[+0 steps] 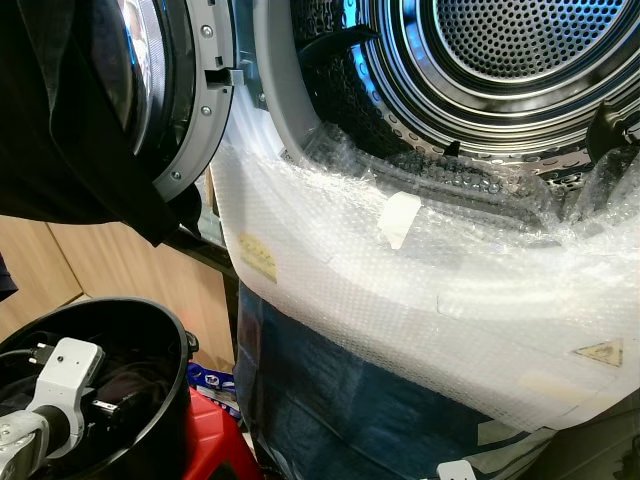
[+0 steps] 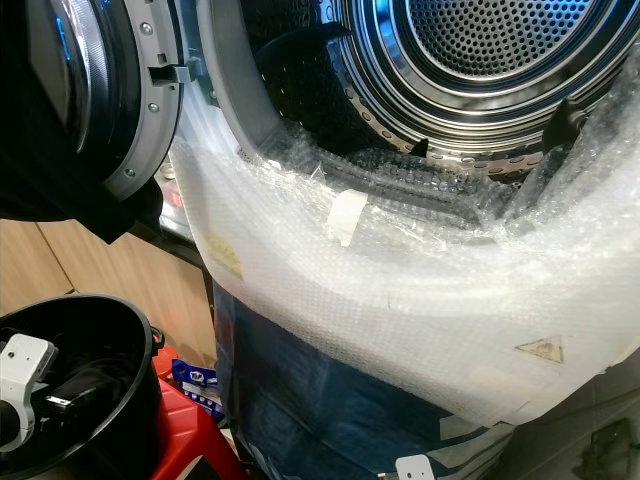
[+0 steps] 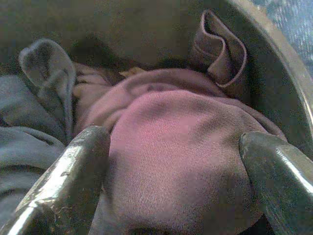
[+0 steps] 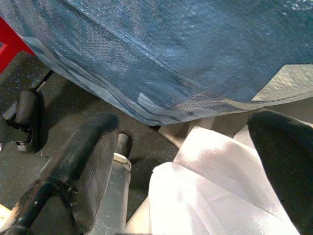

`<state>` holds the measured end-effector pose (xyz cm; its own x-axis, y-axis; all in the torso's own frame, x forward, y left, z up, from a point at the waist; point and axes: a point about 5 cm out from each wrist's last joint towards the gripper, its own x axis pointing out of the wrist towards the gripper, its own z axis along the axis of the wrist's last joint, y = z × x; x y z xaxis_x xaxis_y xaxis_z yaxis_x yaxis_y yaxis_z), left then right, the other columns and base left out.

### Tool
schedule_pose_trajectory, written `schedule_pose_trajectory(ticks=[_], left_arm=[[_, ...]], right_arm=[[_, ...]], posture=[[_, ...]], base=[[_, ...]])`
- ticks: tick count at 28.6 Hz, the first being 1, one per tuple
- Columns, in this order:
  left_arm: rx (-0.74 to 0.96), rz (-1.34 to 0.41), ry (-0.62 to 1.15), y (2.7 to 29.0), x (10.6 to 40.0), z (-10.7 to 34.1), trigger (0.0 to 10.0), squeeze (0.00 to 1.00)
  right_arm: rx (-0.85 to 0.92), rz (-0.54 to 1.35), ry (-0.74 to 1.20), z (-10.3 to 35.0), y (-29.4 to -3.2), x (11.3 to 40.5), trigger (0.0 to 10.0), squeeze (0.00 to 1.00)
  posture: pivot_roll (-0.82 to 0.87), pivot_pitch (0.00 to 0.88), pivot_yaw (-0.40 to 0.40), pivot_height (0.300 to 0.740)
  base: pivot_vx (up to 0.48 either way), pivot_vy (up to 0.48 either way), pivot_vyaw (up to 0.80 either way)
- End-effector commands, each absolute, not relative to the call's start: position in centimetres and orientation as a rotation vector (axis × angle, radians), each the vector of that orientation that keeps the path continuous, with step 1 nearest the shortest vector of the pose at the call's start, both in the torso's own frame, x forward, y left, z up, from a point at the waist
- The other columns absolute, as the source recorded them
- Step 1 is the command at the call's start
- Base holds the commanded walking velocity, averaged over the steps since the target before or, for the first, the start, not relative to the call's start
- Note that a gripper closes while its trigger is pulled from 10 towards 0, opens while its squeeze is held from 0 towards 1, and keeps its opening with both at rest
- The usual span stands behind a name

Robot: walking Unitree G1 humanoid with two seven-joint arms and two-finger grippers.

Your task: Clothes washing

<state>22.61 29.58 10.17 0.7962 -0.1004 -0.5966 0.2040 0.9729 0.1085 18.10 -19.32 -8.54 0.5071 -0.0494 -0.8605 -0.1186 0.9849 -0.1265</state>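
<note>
The washer drum [image 1: 520, 50] stands open in front of me, its door [image 1: 190, 100] swung out to the left. A black garment [image 1: 60, 130] hangs over that door. At the lower left is a black bucket [image 1: 172, 335] with my left wrist [image 1: 62, 385] reaching into it. In the left wrist view my left gripper [image 3: 176, 147] is open, its fingers on either side of a maroon garment [image 3: 166, 127] lying in the bucket. A grey garment [image 3: 34, 98] lies beside it. My right gripper [image 4: 186, 132] is open and holds nothing, low by the machine's base.
Bubble wrap [image 1: 450, 280] covers the washer's front rim, with blue film [image 1: 330, 400] below it. The bucket sits on a red stool [image 1: 215, 440]. White cloth [image 4: 210, 196] and dark floor [image 4: 29, 161] lie under the right gripper. Wooden panels [image 1: 110, 260] stand behind the bucket.
</note>
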Motion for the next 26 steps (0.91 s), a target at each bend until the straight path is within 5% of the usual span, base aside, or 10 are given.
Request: schedule_pose_trajectory(ticks=[1, 17, 19, 21, 26], left_arm=[[0.191, -0.171, 0.662, 29.6, 22.4, 9.9, 10.0, 0.00], [0.073, -0.230, 0.697, 27.9, 23.8, 8.4, 10.0, 0.00], [0.059, -0.237, 0.705, 27.6, 24.0, 8.3, 8.2, 0.00], [0.066, -0.234, 0.691, 27.5, 24.2, 8.3, 0.7, 0.00], [0.062, -0.231, 0.721, 27.4, 23.9, 7.6, 0.8, 0.00]], right_arm=[[-0.171, 0.027, 1.045, -8.6, -19.7, 17.9, 10.0, 0.00], [-0.180, 0.031, 1.053, -8.8, -19.7, 17.4, 10.0, 0.00], [-0.182, 0.031, 1.057, -8.8, -19.8, 17.3, 10.0, 0.00], [-0.184, 0.031, 1.057, -8.8, -19.9, 17.3, 10.0, 0.00], [-0.191, 0.025, 1.053, -8.7, -20.2, 17.5, 10.0, 0.00]], posture=[[0.17, 0.014, -0.054, 0.740], [0.11, 0.000, -0.027, 0.740], [0.11, 0.000, -0.031, 0.740], [0.12, 0.000, -0.034, 0.740], [0.11, 0.000, -0.037, 0.740]], base=[[0.000, 0.000, 0.00], [0.000, 0.000, 0.00], [0.000, 0.000, 0.00], [0.000, 0.000, 0.00], [0.000, 0.000, 0.00]])
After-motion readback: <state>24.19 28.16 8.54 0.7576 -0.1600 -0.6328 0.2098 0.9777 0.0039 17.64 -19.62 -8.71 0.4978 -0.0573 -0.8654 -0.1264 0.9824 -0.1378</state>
